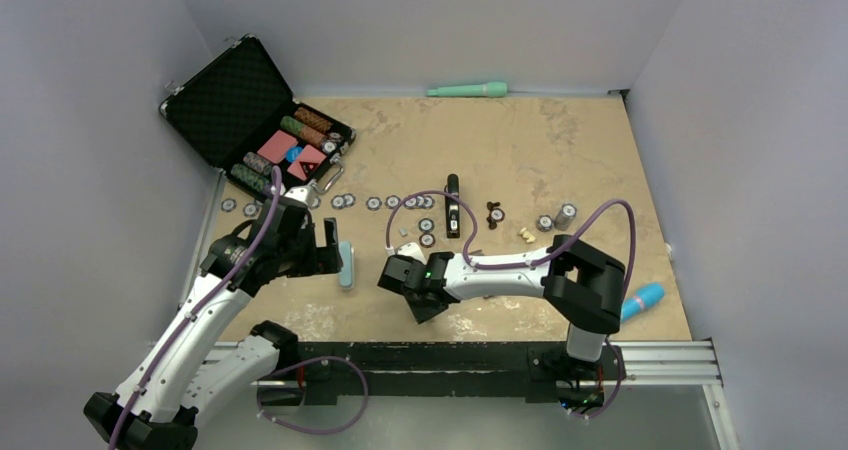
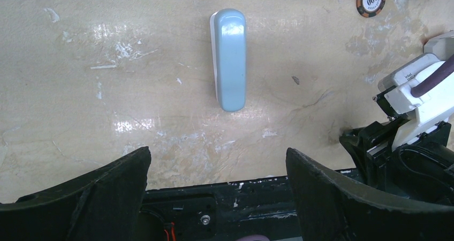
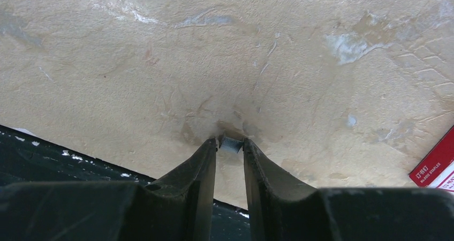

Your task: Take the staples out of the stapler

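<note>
right gripper (image 3: 230, 147): fingers clenched on the staples (image 3: 231, 143), down at the near table (image 3: 160, 64) | left gripper (image 2: 218, 154): fingers released, empty, near the teal bar (image 2: 230, 59) | stapler (image 1: 452, 208): mid-table, farther back | risk: pinch is tip-only, so the strip may slip or break apart if jolted

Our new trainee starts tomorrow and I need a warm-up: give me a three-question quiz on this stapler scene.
1. True or false: the right hand is shut on the tiny silvery-grey staple strip.
2. What lies just ahead of the open left hand? A pale teal oblong bar; B poker chip; C red-and-white box.
3. Which hand touches the slim black desk stapler?
Key: 1 true; 2 A; 3 neither.
</note>
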`<state>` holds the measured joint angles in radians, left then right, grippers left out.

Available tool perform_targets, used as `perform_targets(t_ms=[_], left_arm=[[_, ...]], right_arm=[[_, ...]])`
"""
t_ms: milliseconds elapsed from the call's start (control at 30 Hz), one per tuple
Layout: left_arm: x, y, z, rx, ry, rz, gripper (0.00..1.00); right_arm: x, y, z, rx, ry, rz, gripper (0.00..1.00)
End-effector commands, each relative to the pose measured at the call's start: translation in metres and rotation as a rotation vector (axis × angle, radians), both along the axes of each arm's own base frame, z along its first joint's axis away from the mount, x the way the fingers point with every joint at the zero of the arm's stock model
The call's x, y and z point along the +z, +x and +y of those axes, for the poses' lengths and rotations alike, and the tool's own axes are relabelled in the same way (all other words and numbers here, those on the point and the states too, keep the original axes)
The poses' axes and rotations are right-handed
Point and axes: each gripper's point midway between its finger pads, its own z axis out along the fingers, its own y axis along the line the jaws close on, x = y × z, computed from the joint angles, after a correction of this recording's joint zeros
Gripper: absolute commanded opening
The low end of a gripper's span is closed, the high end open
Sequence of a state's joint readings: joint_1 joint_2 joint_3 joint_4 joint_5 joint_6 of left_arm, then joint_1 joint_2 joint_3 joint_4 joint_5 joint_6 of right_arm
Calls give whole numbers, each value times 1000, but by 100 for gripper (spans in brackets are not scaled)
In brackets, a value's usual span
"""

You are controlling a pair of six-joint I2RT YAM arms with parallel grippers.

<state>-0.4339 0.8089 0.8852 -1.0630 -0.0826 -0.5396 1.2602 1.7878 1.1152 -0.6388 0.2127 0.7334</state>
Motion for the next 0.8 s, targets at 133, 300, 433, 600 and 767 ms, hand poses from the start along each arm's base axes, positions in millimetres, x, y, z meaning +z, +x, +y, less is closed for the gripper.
perform_targets(t_ms=[133, 300, 433, 600, 767], left_arm=[[9, 5, -3, 5, -27, -36, 100], [9, 5, -3, 3, -28, -37, 100], [10, 5, -3, 2, -30, -39, 100], [10, 5, -4, -1, -32, -40, 100], [10, 5, -4, 0, -33, -43, 100]], right_arm=[[8, 9, 4, -28, -9, -42, 23], [11, 10, 5, -29, -11, -45, 20], [22, 13, 7, -33, -2, -58, 20], [39, 27, 6, -60, 11, -87, 20], [50, 57, -13, -131, 24, -111, 20]])
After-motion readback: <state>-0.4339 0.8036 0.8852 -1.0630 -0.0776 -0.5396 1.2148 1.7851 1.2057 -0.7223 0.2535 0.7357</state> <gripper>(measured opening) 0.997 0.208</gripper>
